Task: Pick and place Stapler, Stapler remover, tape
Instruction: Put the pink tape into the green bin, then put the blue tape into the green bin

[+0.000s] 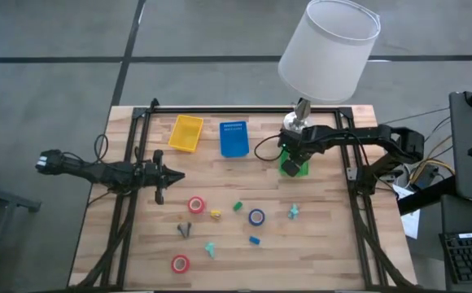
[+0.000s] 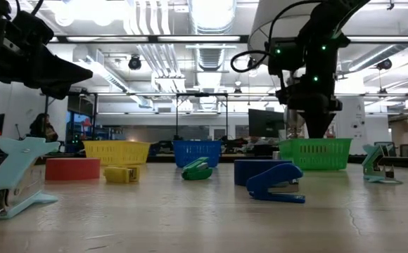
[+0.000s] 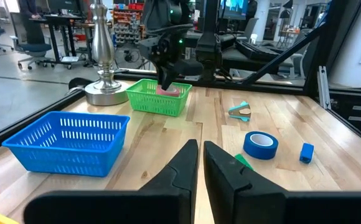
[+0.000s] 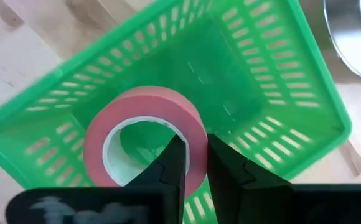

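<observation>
My right gripper [image 4: 196, 149] points down into the green basket [image 4: 261, 81] at the table's far right, shut on a red tape roll [image 4: 144, 134]. The same gripper [image 1: 295, 161] stands beside the lamp foot. Two more red tape rolls [image 1: 196, 205] [image 1: 180, 263] and a blue tape roll [image 1: 256, 216] lie flat on the table. Small staplers in yellow [image 1: 293, 212], green [image 1: 238, 207] and blue [image 2: 274, 184] lie among them. A grey stapler remover [image 1: 185, 230] lies there too. My left gripper [image 1: 175, 176] waits shut at the table's left, level. My right gripper has the red tape roll's ring wall [image 4: 193, 127] between its fingers [image 4: 168, 168], one inside the hole and one outside. The fingers come from above, pointing down. The roll lies flat inside the green basket; whether it rests on the basket's floor I cannot tell.
A yellow basket [image 1: 185, 133] and a blue basket [image 1: 234, 138] stand at the far edge. A lamp with a white shade [image 1: 329, 49] and a silver foot [image 3: 106, 93] stands right beside the green basket. A black frame [image 1: 138, 138] borders the table.
</observation>
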